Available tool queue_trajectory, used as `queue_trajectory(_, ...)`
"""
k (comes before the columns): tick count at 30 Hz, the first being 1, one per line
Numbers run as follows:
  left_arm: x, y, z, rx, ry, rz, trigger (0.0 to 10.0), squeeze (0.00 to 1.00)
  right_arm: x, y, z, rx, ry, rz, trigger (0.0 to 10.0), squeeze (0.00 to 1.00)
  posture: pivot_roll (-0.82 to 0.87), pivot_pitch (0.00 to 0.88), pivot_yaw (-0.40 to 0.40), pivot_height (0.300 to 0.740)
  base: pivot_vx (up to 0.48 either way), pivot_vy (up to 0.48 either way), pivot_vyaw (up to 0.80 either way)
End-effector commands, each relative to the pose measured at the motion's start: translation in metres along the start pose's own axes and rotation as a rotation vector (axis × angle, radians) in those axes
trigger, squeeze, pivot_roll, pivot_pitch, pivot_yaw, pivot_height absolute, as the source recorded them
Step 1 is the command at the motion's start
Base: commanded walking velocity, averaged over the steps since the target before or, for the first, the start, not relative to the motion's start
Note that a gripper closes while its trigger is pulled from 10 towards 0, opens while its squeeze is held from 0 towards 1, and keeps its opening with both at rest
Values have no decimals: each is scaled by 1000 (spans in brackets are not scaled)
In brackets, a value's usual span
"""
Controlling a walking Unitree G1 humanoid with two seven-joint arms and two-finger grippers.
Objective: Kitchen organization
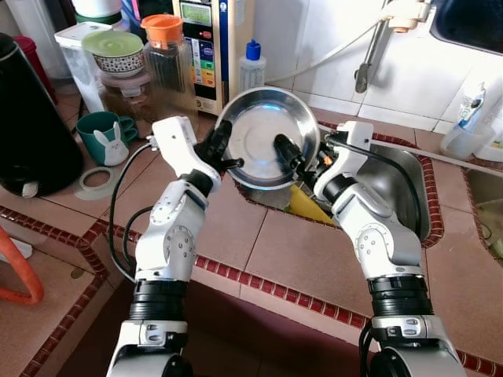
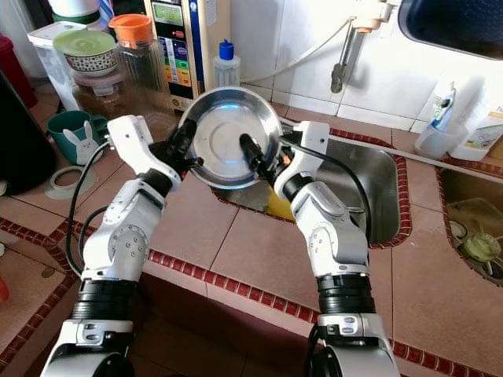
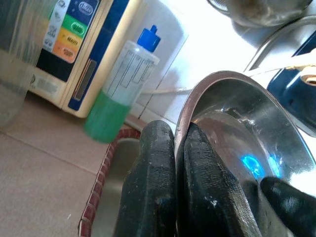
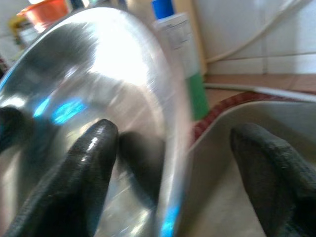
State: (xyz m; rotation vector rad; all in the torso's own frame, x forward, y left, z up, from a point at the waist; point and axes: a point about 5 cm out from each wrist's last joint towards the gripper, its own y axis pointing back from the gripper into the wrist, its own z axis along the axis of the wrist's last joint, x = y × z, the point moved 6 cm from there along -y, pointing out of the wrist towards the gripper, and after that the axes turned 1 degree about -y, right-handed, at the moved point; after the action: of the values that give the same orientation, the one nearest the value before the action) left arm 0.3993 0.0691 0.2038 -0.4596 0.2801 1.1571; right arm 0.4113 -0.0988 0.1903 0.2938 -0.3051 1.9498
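Observation:
A round steel bowl is held up on edge over the near-left corner of the sink, its hollow side facing me. My left gripper is shut on the bowl's left rim; in the left wrist view both fingers pinch the thin rim of the bowl. My right gripper is open at the bowl's right rim. In the right wrist view one finger lies inside the bowl, and the rim passes between the spread fingers without being pinched.
On the tiled counter at the left stand a green rabbit mug, a black kettle, an orange-lidded jar and a blue-capped bottle. Something yellow lies in the sink below the bowl. A tap hangs over the sink.

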Motion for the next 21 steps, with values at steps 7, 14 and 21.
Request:
queue_trajectory(7,-7,0,3,-5,-23,-35,0,0,-9,-1,12,-40,1,-39,0,0,158,0,-12,740,0,0,0)
queue_trajectory(14,-8,1,1,3,-26,-35,0,0,-11,-1,13,-49,-4,-50,0,0,155,0,-8,740,0,0,0)
queue_trajectory(21,-6,1,-2,12,-33,-28,0,0,-12,0,13,-54,-11,-54,0,0,154,0,-9,740,0,0,0)
